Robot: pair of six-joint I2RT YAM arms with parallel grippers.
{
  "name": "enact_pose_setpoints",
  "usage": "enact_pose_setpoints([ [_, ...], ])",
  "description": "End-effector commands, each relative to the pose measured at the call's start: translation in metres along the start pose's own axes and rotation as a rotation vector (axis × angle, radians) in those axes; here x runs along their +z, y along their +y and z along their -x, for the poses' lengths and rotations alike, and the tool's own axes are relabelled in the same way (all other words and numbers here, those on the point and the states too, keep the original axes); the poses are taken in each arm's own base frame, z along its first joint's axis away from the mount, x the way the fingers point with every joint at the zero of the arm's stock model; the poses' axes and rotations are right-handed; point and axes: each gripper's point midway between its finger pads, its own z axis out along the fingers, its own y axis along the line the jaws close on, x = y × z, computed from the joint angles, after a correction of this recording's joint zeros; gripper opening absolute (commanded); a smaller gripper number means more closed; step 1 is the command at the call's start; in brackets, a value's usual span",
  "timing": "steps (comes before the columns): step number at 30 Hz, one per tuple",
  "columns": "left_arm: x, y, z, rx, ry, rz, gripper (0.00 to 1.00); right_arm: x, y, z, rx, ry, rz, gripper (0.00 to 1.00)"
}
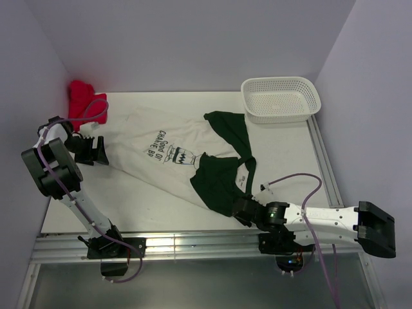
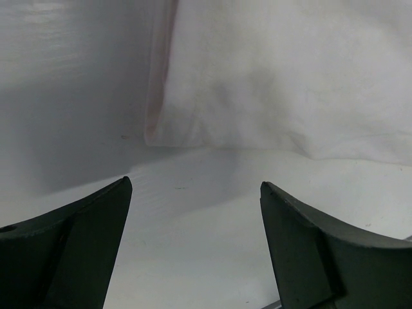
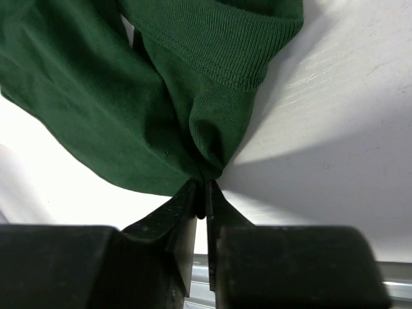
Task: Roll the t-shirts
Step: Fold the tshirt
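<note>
Along the far left edge of the table [image 1: 154, 215] you have a red cloth [image 1: 82, 100] bunched against the wall. Just nearer than it, your left gripper [image 1: 102, 151] sits low over the surface, its jaws spread wide with nothing between them. In its wrist view the two dark fingers [image 2: 84, 238] frame bare tabletop, and the cloth lying just beyond their tips is untouched. That cloth is the off-white t-shirt [image 1: 145, 145], spread fairly flat from beside the left gripper toward the middle of the table, its dark lettering and small graphic facing up. At its right its green sleeves and collar lie crumpled, with one part reaching toward the far edge. At the green part's near tip your right gripper [image 1: 239, 211] comes in from the right. Its wrist view shows the jaws pressed together on a gathered pinch of green fabric beside a ribbed hem, the cloth fanning out from the fingertips. At the far right a white perforated basket [image 1: 280, 100] stands on the table, just beside the green part's far end; whether they touch, you cannot tell.
</note>
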Motion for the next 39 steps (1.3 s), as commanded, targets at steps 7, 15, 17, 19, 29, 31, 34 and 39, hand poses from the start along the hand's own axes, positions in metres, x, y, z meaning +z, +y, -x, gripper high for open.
enact_pose_setpoints([
  [7, -0.008, 0.03, 0.018, -0.12, -0.069, 0.174, 0.89, 0.001, -0.005, 0.012, 0.002, -0.052, 0.045, 0.13],
  [15, 0.008, 0.033, 0.027, -0.205, -0.07, 0.129, 0.89, 0.002, -0.02, 0.016, 0.022, -0.044, 0.055, 0.12],
  [17, 0.013, 0.035, 0.031, -0.216, -0.074, 0.125, 0.88, -0.002, -0.02, 0.02, 0.022, -0.054, 0.057, 0.12],
  [19, 0.018, 0.035, 0.032, -0.223, -0.07, 0.13, 0.88, -0.004, -0.021, 0.028, 0.016, -0.079, 0.05, 0.12],
  [29, 0.03, 0.02, 0.037, -0.177, -0.063, 0.114, 0.59, -0.002, -0.021, 0.033, -0.002, -0.095, 0.002, 0.11],
  [31, 0.029, 0.013, 0.036, -0.155, -0.059, 0.106, 0.51, -0.003, -0.02, 0.034, -0.017, -0.101, -0.012, 0.11],
  [34, 0.023, 0.006, 0.031, -0.119, -0.048, 0.096, 0.32, -0.004, -0.021, 0.037, -0.044, -0.111, -0.05, 0.11],
  [39, 0.004, 0.004, 0.018, -0.052, -0.02, 0.149, 0.0, -0.011, -0.02, 0.053, -0.112, -0.129, -0.094, 0.06],
])
